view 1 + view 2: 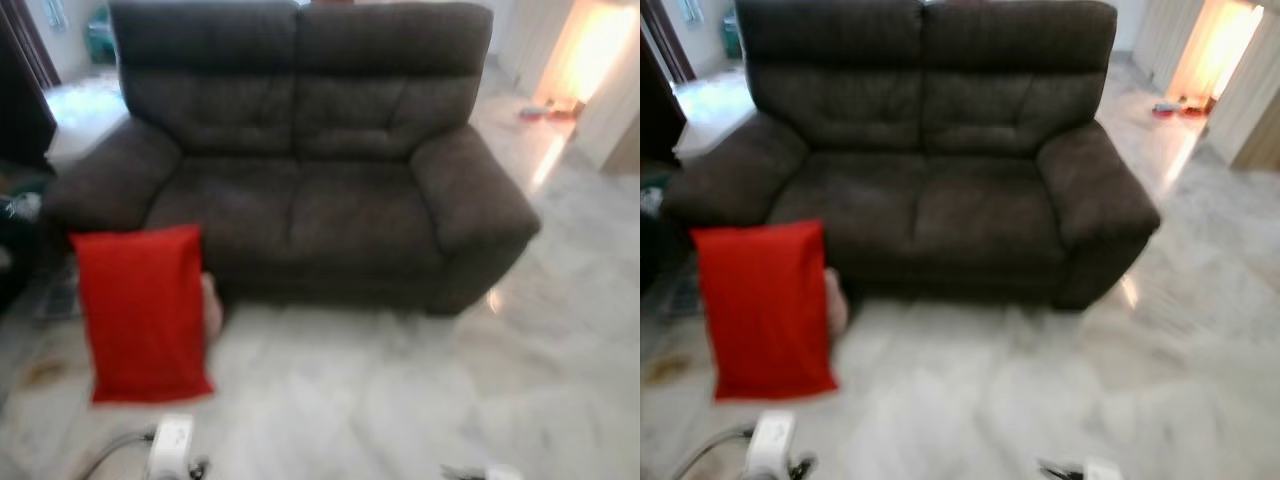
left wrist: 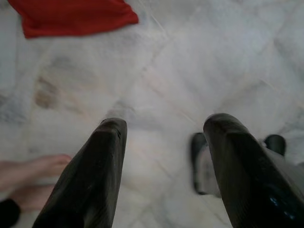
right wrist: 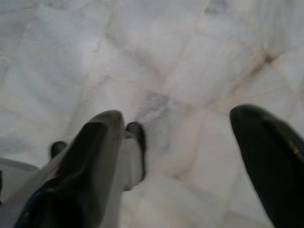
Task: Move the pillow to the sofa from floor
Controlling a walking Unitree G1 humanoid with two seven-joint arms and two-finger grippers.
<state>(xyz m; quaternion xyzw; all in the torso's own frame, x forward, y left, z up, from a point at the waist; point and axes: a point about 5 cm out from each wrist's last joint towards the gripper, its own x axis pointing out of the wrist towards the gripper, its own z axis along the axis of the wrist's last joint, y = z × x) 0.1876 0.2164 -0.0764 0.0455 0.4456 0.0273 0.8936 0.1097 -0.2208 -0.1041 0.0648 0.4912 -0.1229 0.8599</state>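
A red pillow (image 1: 142, 312) stands on the marble floor, leaning against the front left corner of a dark brown two-seat sofa (image 1: 320, 200). Its edge (image 2: 71, 16) also appears in the left wrist view, well beyond the fingers. My left gripper (image 2: 164, 130) hangs high over the floor, open with nothing between its fingers. My right gripper (image 3: 178, 118) also hangs over bare marble, open and holding nothing. The left arm's white wrist (image 1: 172, 445) shows at the bottom edge of the eye view.
A person's bare foot (image 2: 33, 178) rests on the floor below my left gripper. Something pinkish (image 1: 211, 305) sits behind the pillow. Dark furniture (image 1: 20, 200) stands to the sofa's left. A bright doorway (image 1: 590, 60) opens at the back right. Open marble floor (image 1: 400, 400) lies before the sofa.
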